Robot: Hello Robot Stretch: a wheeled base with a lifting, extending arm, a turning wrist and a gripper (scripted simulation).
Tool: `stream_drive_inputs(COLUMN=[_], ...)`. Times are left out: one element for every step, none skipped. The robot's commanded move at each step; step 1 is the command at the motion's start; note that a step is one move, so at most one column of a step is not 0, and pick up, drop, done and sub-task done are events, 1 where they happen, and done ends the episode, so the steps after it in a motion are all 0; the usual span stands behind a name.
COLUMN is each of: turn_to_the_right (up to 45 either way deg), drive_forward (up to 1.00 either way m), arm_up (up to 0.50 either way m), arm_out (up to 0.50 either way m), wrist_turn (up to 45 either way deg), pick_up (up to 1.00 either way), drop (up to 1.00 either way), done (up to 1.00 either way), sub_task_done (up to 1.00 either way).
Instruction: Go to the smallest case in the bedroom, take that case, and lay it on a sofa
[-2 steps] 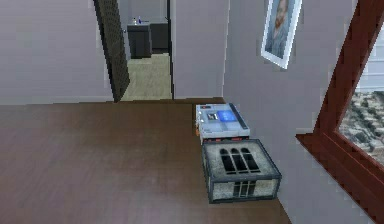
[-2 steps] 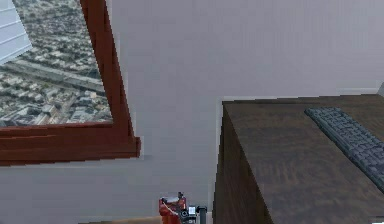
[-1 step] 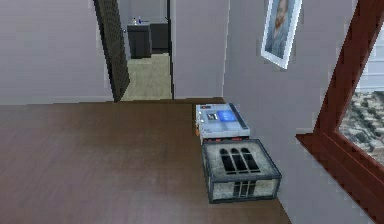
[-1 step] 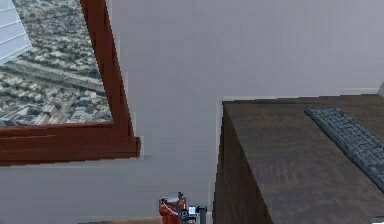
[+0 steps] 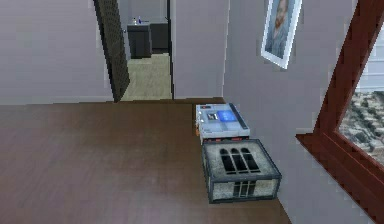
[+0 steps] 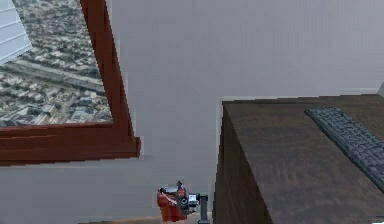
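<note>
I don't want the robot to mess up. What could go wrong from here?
The white-and-blue case and the grey case lie close together, so it might take the wrong one or knock the other. In the arm side view, the brown cabinet stands close, so turning or reaching could bump it.

You have two box-like cases lying flat on the brown wood surface, close to the wall below the window. The dark grey case (image 5: 240,172) is nearer, with black slots in its top. The white case (image 5: 220,121) just beyond it looks smaller and has a blue panel on top.
</note>
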Motion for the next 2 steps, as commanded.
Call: stream_drive_inputs(turn_to_the_right=[0.0, 0.0], drive_forward=[0.00, 0.00], arm_up=[0.50, 0.18], arm_out=[0.00, 0.00], wrist_turn=[0.0, 0.0], pick_up=[0.00, 0.00], drop=[0.00, 0.00], done=[0.00, 0.00], sub_task_done=[0.00, 0.00])
